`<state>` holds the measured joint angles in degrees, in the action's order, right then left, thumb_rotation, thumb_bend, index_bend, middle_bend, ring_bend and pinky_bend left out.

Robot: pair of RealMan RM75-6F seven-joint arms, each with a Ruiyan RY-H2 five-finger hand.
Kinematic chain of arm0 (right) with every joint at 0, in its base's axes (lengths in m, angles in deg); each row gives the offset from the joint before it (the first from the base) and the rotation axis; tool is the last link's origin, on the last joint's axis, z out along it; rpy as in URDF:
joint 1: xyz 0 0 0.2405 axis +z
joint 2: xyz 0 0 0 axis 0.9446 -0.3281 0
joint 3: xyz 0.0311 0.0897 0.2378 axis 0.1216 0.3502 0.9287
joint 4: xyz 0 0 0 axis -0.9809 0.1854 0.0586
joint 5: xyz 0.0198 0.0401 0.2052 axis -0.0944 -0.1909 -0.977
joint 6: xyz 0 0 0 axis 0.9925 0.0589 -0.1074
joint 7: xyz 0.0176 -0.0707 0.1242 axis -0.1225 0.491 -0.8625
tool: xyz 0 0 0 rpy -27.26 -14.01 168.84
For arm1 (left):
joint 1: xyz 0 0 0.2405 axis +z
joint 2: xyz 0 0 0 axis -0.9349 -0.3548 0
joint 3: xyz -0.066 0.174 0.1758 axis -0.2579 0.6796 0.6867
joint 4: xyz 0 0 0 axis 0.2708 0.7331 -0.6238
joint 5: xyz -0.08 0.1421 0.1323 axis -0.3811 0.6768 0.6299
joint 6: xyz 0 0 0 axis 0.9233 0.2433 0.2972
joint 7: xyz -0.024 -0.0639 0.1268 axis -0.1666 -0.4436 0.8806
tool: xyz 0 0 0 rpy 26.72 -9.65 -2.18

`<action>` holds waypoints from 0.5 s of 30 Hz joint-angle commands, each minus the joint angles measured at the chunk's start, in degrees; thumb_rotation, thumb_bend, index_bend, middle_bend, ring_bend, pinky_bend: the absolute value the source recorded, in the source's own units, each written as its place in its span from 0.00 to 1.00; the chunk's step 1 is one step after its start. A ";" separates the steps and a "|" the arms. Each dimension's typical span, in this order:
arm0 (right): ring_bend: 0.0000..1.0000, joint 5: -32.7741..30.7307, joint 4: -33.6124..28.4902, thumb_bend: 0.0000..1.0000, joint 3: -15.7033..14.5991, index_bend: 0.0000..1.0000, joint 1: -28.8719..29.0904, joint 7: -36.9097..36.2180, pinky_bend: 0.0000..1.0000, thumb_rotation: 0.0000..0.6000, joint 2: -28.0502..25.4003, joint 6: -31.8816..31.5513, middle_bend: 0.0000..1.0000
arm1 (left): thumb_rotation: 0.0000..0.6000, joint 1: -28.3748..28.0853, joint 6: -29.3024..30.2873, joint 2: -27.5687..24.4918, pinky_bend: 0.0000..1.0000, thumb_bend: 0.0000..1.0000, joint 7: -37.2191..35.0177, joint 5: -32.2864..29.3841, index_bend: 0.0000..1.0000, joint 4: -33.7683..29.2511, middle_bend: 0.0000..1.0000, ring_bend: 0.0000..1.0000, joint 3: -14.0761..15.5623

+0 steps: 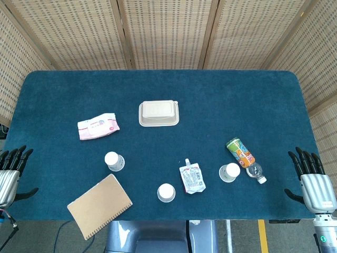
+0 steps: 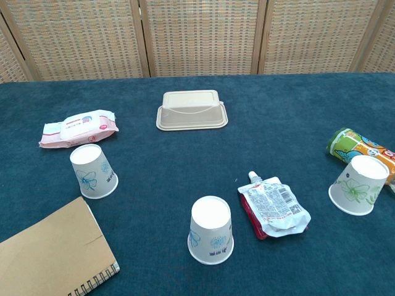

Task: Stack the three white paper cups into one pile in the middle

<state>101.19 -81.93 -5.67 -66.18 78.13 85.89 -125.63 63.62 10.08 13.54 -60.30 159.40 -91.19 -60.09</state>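
Table (image 1: 158,84), covered in dark blue cloth. Brown spiral notebook (image 1: 99,206) — inward of the left hand (image 1: 10,171), whose fingers are apart, holding nothing. Right hand (image 1: 314,182), likewise spread and holding nothing. Beige lidded food box (image 1: 158,113), far side. Pink wipes pack (image 1: 98,126). Drink bottle (image 1: 244,158), lying flat. Spouted pouch (image 1: 192,178). Three inverted white paper cups, unstacked and well apart from both hands: left cup (image 1: 114,161), middle cup (image 1: 166,192), right cup (image 1: 229,172) — beside the bottle.
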 commanded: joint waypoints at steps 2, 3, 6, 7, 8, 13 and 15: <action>0.00 -0.05 0.22 0.00 0.12 0.00 0.09 -0.08 0.00 1.00 0.27 0.00 0.00 | 1.00 0.00 0.22 0.29 0.00 0.01 -0.11 0.22 0.00 0.30 0.00 0.00 -0.08; 0.00 -0.01 0.34 0.00 0.17 0.00 0.08 -0.13 0.00 1.00 0.42 -0.12 0.00 | 1.00 -0.03 0.16 0.35 0.00 0.01 -0.03 0.17 0.00 0.38 0.00 0.00 -0.07; 0.00 0.17 0.49 0.00 0.21 0.00 0.00 -0.26 0.00 1.00 0.69 -0.48 0.00 | 1.00 -0.11 -0.10 0.42 0.04 0.02 0.02 -0.02 0.00 0.43 0.00 0.00 -0.05; 0.00 0.25 0.52 0.00 0.20 0.00 -0.03 -0.33 0.00 1.00 0.74 -0.58 0.00 | 1.00 -0.12 -0.12 0.46 0.05 0.03 -0.01 -0.05 0.00 0.45 0.00 0.00 -0.07; 0.00 0.39 0.50 0.00 0.16 0.00 -0.07 -0.40 0.00 1.00 0.75 -0.70 0.00 | 1.00 -0.14 -0.08 0.50 0.06 0.03 -0.11 -0.04 0.00 0.45 0.00 0.00 -0.11; 0.00 1.39 0.45 0.00 -0.06 0.00 -0.21 -0.69 0.00 1.00 0.90 -1.43 0.00 | 1.00 -0.09 0.98 1.17 0.06 0.04 -0.76 1.09 0.00 0.89 0.00 0.00 -0.25; 0.00 1.29 0.67 0.00 -0.07 0.00 -0.14 -0.67 0.00 1.00 1.06 -1.19 0.00 | 1.00 -0.14 0.95 1.37 0.06 0.04 -1.09 1.19 0.00 1.19 0.00 0.00 -0.23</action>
<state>102.52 -81.33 -5.72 -66.35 77.46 86.89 -126.91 63.51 11.04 14.82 -61.27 160.55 -90.10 -60.32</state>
